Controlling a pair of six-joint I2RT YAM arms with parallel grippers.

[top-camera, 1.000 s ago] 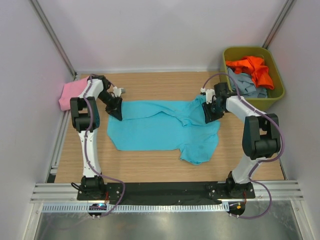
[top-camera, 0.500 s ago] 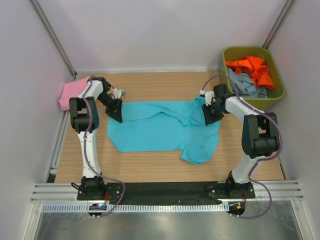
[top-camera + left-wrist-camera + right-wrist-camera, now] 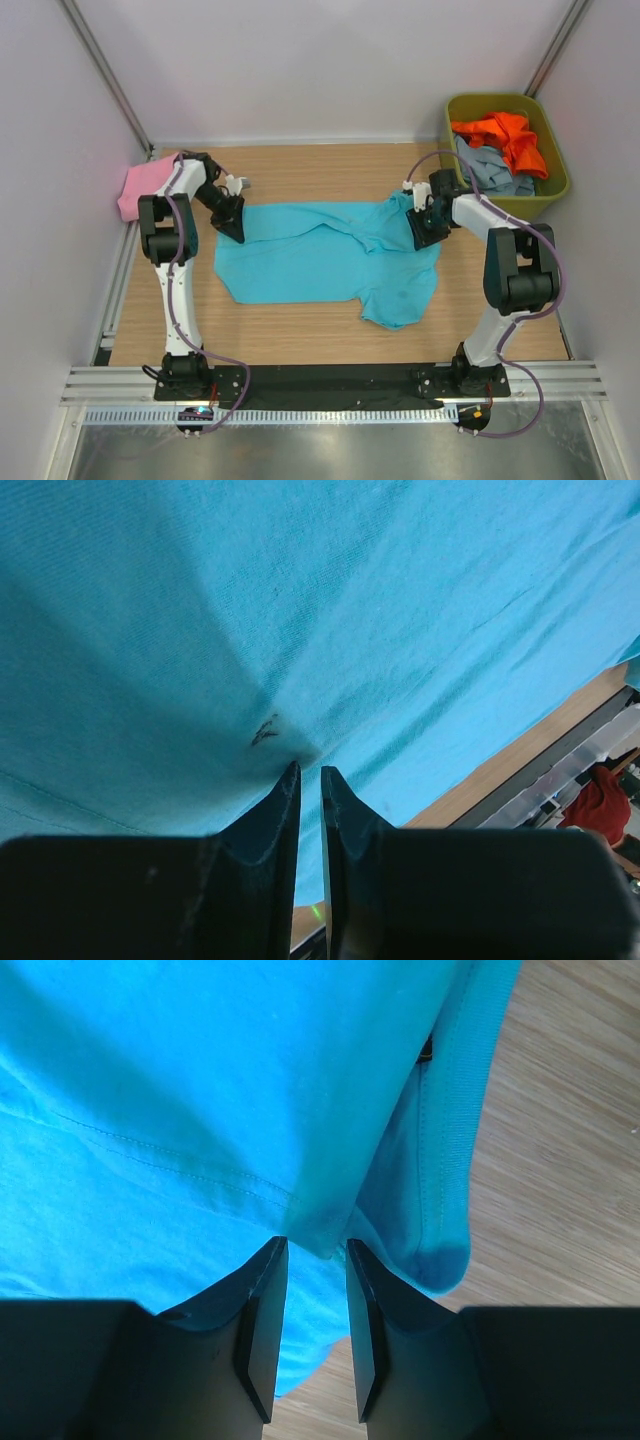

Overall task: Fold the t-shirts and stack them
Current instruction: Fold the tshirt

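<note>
Early stage of folding. The turquoise t-shirt (image 3: 320, 265) lies spread and partly rumpled at mid-desk (image 3: 300, 330). The left tool (image 3: 308, 770) pinches its far-left edge and the right tool (image 3: 316, 1245) is part open at its far-right part. The pink t-shirt (image 3: 140, 185) sits far left, apparently folded. The orange t-shirt (image 3: 505, 135) and grey-blue t-shirt (image 3: 495, 172) lie unfolded in the olive-green bin (image 3: 558, 188).

We see a wooden surface (image 3: 300, 170) carrying a turquoise t-shirt (image 3: 320, 262) spread rumpled across its middle, a pink t-shirt (image 3: 140, 186) bunched at its far left edge, and an olive-green bin (image 3: 557, 186) in the far right corner.
</note>
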